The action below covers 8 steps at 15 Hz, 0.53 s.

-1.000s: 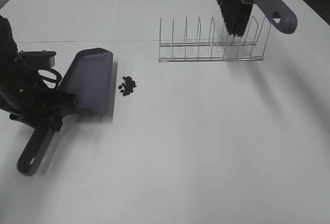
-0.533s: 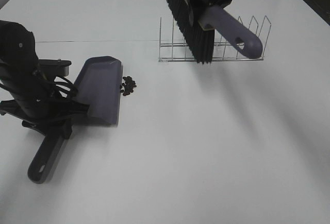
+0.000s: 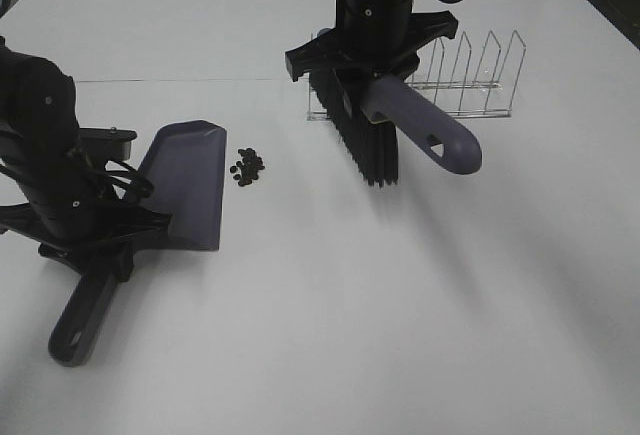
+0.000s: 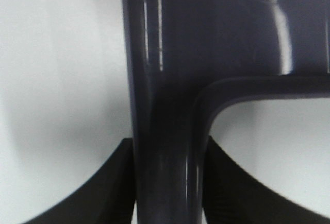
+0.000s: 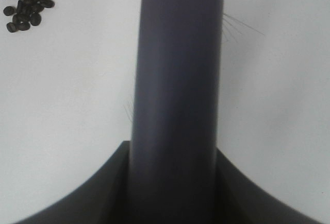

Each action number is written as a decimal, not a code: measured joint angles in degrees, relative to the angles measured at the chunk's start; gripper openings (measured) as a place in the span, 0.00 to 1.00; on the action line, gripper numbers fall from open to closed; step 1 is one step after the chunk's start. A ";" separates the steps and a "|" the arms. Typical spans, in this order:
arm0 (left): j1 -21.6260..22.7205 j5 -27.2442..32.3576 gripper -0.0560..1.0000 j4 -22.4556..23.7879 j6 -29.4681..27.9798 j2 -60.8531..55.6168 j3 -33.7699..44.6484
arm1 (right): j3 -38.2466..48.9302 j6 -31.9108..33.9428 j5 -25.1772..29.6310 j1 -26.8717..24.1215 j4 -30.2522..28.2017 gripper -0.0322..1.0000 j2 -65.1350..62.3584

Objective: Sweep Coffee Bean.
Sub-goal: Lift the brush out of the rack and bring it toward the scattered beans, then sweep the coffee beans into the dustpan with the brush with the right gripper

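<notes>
Glossy plastic dustpan [image 3: 185, 183], thin metal wire rack [image 3: 470, 75], matt white tabletop [image 3: 400, 305].

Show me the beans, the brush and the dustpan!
beans [image 3: 248, 166], high camera, middle of the pile
brush [image 3: 370, 153], high camera, on its dark bristles
dustpan [image 3: 187, 183], high camera, on its flat scoop

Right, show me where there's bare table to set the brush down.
Bare: the near table from the dustpan handle across to the right edge, and the stretch right of the brush in front of the wire rack. Crowded: between dustpan and brush, where the beans lie.
</notes>
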 joint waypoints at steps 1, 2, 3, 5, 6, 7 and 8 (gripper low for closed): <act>0.00 0.06 0.38 -0.29 0.23 0.46 -0.23 | 0.00 1.09 -0.46 0.00 -0.17 0.33 0.80; 0.00 0.06 0.38 -0.29 0.29 0.57 -0.29 | 0.00 1.49 -0.69 0.11 -0.17 0.33 1.43; 0.00 0.06 0.38 -0.29 0.46 0.74 -0.34 | 0.00 2.35 -1.20 0.69 -0.69 0.33 3.72; 0.00 0.06 0.38 -0.29 0.92 0.74 -0.34 | -0.23 3.15 -2.06 2.75 -3.15 0.33 7.39; 0.00 0.00 0.38 -0.63 1.09 0.74 -0.34 | -0.63 3.27 -2.12 3.55 -3.84 0.33 8.08; 0.00 0.00 0.38 -0.63 1.15 0.80 -0.34 | -2.23 3.67 -2.18 5.39 -5.39 0.33 9.74; 0.00 0.00 0.38 -0.69 1.20 0.86 -0.40 | -4.64 3.72 -1.55 6.99 -5.90 0.33 11.40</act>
